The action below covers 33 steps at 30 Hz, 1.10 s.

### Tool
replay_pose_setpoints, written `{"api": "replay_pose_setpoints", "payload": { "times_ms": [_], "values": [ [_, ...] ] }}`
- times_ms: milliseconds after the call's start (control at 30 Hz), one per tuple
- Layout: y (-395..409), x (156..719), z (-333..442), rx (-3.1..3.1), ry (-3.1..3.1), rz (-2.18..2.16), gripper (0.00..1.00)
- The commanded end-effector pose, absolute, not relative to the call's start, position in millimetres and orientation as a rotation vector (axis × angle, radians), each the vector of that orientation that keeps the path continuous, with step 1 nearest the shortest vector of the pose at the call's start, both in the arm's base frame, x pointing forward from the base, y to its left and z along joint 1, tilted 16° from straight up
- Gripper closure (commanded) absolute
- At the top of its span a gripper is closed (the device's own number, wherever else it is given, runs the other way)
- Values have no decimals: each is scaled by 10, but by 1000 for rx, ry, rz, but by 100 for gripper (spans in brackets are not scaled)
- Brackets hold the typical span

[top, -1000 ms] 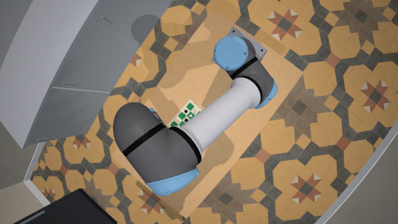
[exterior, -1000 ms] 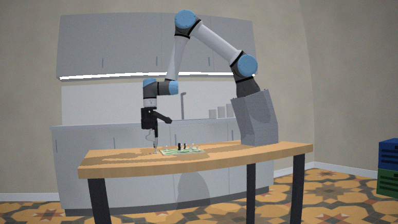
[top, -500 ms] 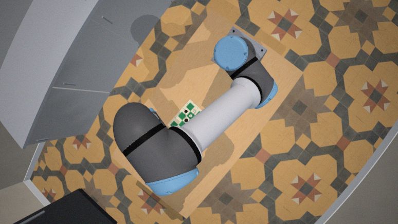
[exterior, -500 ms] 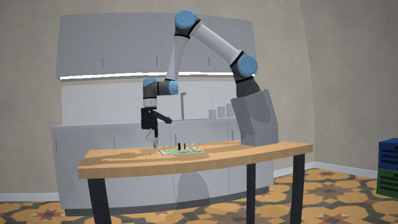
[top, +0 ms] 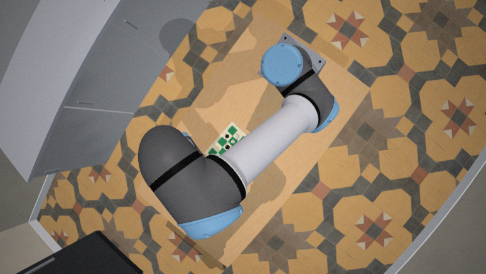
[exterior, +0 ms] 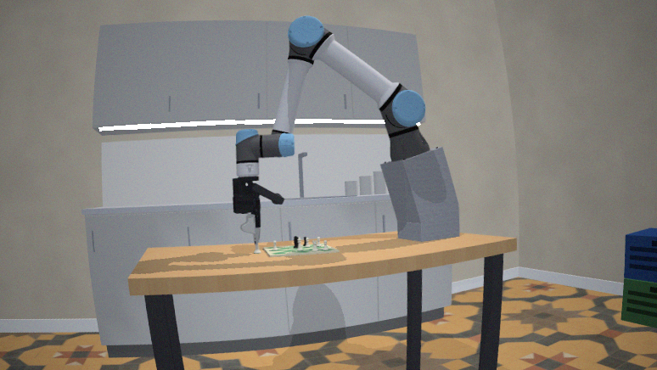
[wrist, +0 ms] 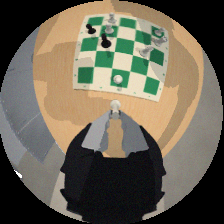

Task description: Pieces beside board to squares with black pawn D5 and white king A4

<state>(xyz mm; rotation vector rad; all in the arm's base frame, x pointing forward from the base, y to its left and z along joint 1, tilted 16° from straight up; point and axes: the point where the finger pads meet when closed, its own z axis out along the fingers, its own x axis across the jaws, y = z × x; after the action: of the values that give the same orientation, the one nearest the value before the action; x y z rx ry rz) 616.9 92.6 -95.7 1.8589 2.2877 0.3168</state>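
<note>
The end effector [wrist: 116,113] points straight down beside the near edge of the chessboard [wrist: 95,62], its two fingers pinching a white piece, apparently the white king [wrist: 115,104], which stands upright on the table [exterior: 220,271] just off the board. On the board, a white pawn [wrist: 118,78] stands in the row nearest the end effector. Two black pieces [wrist: 105,40] stand near the far left corner, and pale pieces [wrist: 159,34] stand toward the far right.

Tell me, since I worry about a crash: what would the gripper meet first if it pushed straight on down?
The gripper points straight down, shut on a white piece beside the board. That piece's base looks at or near the table, so the table comes first.
</note>
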Motion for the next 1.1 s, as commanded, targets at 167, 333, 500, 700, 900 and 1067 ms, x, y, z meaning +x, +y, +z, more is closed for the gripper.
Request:
{"api": "replay_pose_setpoints", "payload": {
  "times_ms": [167,333,500,700,900,1067],
  "values": [
    [926,6173,-950,1858,2287,318,100],
    [926,6173,-950,1858,2287,318,100],
    [926,6173,-950,1858,2287,318,100],
    [925,6173,-948,1858,2287,318,100],
    [920,6144,-844,1858,2287,318,100],
    [907,6080,-618,1858,2287,318,100]
  ]
}}
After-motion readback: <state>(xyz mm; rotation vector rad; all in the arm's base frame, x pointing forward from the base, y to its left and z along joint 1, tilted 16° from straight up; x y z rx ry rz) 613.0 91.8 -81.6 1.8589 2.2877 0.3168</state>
